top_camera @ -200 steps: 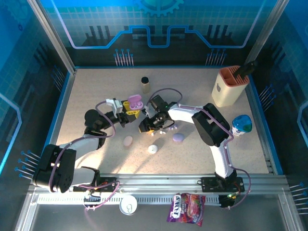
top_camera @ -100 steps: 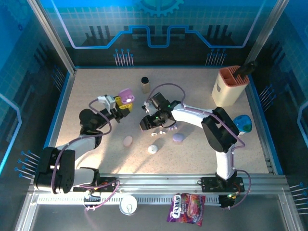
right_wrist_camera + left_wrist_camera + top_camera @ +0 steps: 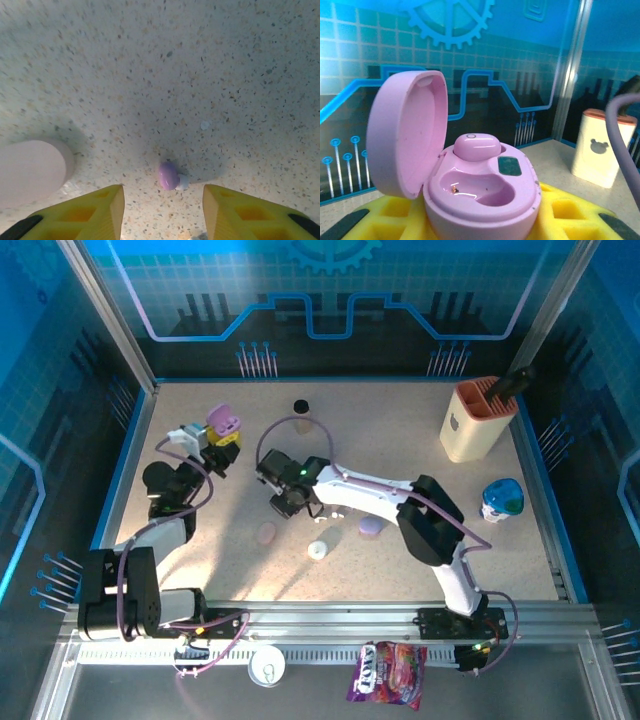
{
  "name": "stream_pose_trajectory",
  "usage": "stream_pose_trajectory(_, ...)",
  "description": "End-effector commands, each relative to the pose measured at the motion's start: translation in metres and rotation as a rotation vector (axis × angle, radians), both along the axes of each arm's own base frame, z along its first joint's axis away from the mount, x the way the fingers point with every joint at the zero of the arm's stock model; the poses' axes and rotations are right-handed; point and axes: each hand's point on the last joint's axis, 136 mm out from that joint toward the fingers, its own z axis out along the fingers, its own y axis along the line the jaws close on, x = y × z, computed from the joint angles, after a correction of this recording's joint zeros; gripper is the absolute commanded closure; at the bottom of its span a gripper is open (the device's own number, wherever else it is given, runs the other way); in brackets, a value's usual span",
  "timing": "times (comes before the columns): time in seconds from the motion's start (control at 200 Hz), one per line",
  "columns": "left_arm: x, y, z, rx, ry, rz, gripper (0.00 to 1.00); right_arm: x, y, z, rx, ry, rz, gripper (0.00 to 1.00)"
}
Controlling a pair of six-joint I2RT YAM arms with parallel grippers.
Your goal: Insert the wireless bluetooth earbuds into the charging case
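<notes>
Two arms reached out over the speckled table. The left gripper was clamped on a pale purple charging case at the far left of the table. Its yellow pads pressed the base from both sides and held it upright. The lid stood open and tilted back. We saw one matching earbud seated in the rear well, and the front well showed a small gold contact. The right gripper hung low over the table near its middle, jaws apart and holding nothing. A purple earbud lay on the table just ahead of the gap between its yellow fingers. A closed pink case lay off to one side, apart from the earbud. From above we also saw a round white case and a closed lilac case nearer the arms' bases
</notes>
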Motion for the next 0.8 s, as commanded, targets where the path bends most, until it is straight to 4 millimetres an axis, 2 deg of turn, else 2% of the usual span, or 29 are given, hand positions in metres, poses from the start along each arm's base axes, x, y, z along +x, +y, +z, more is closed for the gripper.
stream_pose_trajectory(0.0,-0.001,0.012,0.022,-0.019,-0.054,0.052,0.63,-0.001,-0.017,-0.015,-0.198,-0.042,0.033,0.56)
stream_pose_trajectory(0.395,-0.002,0.013,0.022,-0.016,-0.053,0.051,0.63,0.000,-0.008,-0.043,-0.306,-0.035,0.075,0.58)
stream_pose_trajectory(0.495,-0.002,0.013,0.022,-0.014,-0.052,0.047,0.63,0.002,-0.004,-0.041,-0.297,-0.041,0.077,0.60)
stream_pose_trajectory(0.52,-0.002,0.013,0.021,-0.013,-0.051,0.046,0.63,0.001,-0.005,-0.053,-0.320,-0.028,0.079,0.60)
stream_pose_trajectory(0.795,-0.003,0.012,0.019,-0.006,-0.043,0.043,0.63,0.003,-0.005,-0.060,-0.344,-0.017,0.080,0.65)
